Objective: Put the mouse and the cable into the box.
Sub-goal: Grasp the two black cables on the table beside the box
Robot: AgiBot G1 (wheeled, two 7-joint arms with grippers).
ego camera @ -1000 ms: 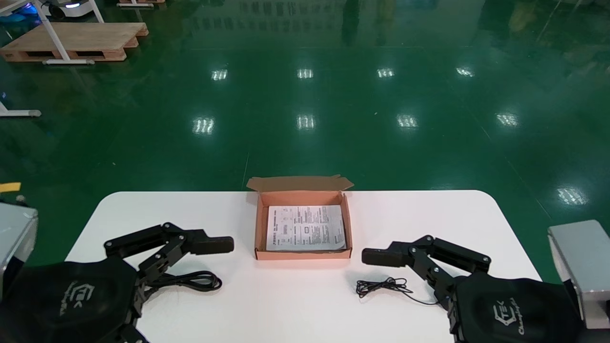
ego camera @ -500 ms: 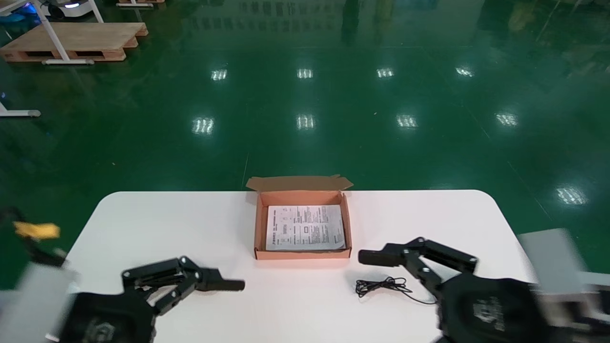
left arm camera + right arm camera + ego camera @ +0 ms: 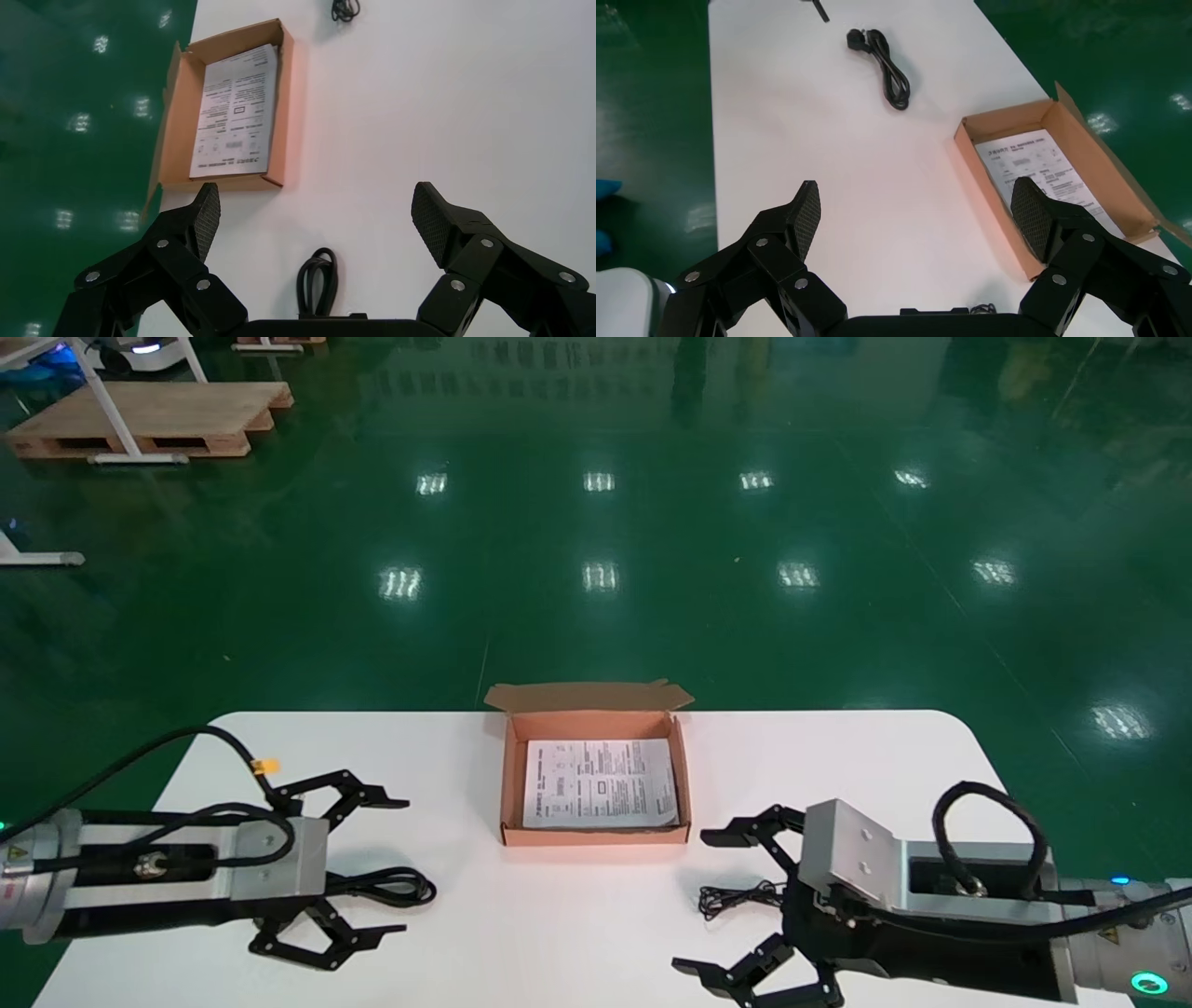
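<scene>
Left claw point(image 3: 406, 864): spread wide and empty, high over the left side of the table point(image 3: 838, 756).
Black cable point(image 3: 386, 887): a folded hank lying on the table below that claw's fingers. Its long axis runs left to right, loop end toward the box, plug end hidden under the wrist.
Box point(image 3: 596, 836): open at mid-table, with only a printed sheet point(image 3: 599, 782) inside.
Thin wire point(image 3: 736, 898): a small tangle near the box's front right corner, its tail running under the right claw.
Right claw point(image 3: 694, 903): wide open, empty, straddling the wire.
Mouse: none visible.
Nearer arm: left for the cable, right for the wire.
</scene>
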